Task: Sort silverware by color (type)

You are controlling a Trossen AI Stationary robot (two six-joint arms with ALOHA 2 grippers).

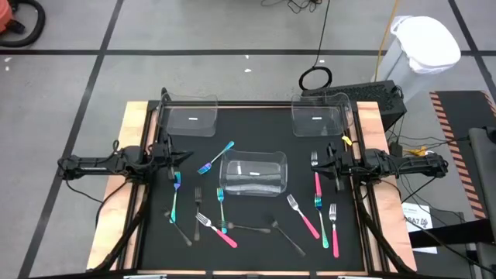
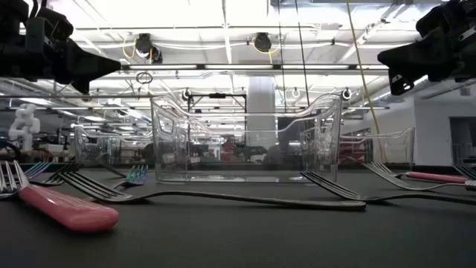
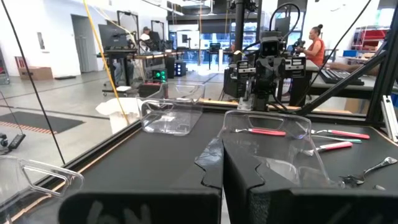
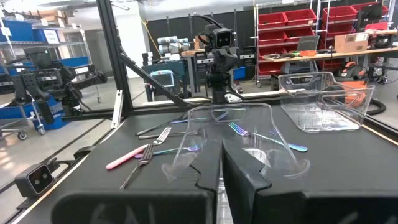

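Note:
The silverware lies scattered flat on the black mat [image 1: 256, 256]. A blue-teal fork [image 1: 215, 157] and a teal fork [image 1: 176, 194] lie near the left. Pink-handled forks [image 1: 304, 217] [image 1: 316, 177] [image 1: 334, 230] lie at the right, and another pink fork [image 1: 217, 231] near the front. Grey pieces [image 1: 252, 227] [image 1: 288, 238] lie near the front. My left gripper [image 1: 177, 157] [image 3: 222, 177] hovers shut and level over the mat's left side. My right gripper [image 1: 324, 161] [image 4: 222, 177] hovers shut and level over the right side. Neither holds anything.
Three clear plastic bins stand on the mat: one at the far left [image 1: 190, 118], one at the far right [image 1: 318, 118], one in the middle [image 1: 253, 172] between the two grippers. The wooden table edges [image 1: 136, 116] frame the mat. People work in the room beyond.

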